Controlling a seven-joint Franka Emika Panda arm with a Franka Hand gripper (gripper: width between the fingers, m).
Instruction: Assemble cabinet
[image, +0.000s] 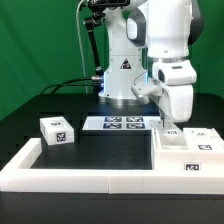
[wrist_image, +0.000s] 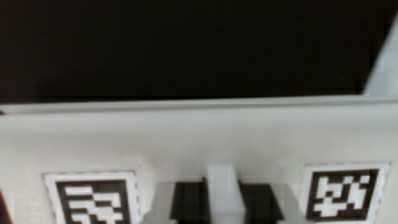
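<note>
The white cabinet body (image: 188, 150) lies at the exterior view's right, with square tags on its faces. My gripper (image: 168, 127) hangs straight down over its far left corner. In the wrist view the two dark fingers (wrist_image: 180, 200) press against both sides of a thin upright white handle (wrist_image: 221, 185) of a separate lid on the body, so my gripper (wrist_image: 221, 198) is shut on that handle. Tags show on the white face to either side, one (wrist_image: 89, 198) and the other (wrist_image: 347, 193). A small white tagged block (image: 57, 128) stands apart at the exterior view's left.
The marker board (image: 118, 123) lies in front of the arm's base (image: 122, 85). A long white border rail (image: 95, 181) runs along the front and turns up the left side (image: 24, 155). The black table top (image: 95, 150) lies between them.
</note>
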